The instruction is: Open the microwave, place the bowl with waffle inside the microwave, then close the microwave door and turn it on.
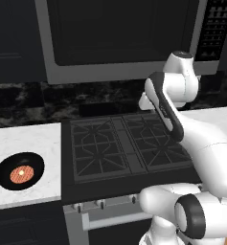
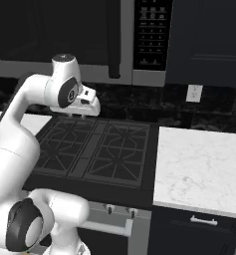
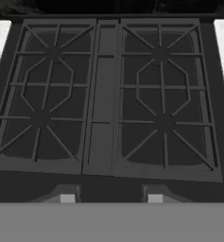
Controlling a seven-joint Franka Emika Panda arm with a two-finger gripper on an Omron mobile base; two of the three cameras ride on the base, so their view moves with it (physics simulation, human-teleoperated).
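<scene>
The microwave hangs above the stove with its dark-glass microwave door flush and closed. The door's black bar handle stands next to the button panel. The black bowl rests on the white counter left of the stove, and the orange waffle lies inside it. My gripper hovers over the front of the stove, pointing down at the burners, well to the right of the bowl. Its fingertips stand apart with nothing between them.
A black gas stove with cast grates lies below the hand, its knobs on the front. White marble counters flank it. A wall outlet sits on the dark backsplash. Dark cabinets flank the microwave.
</scene>
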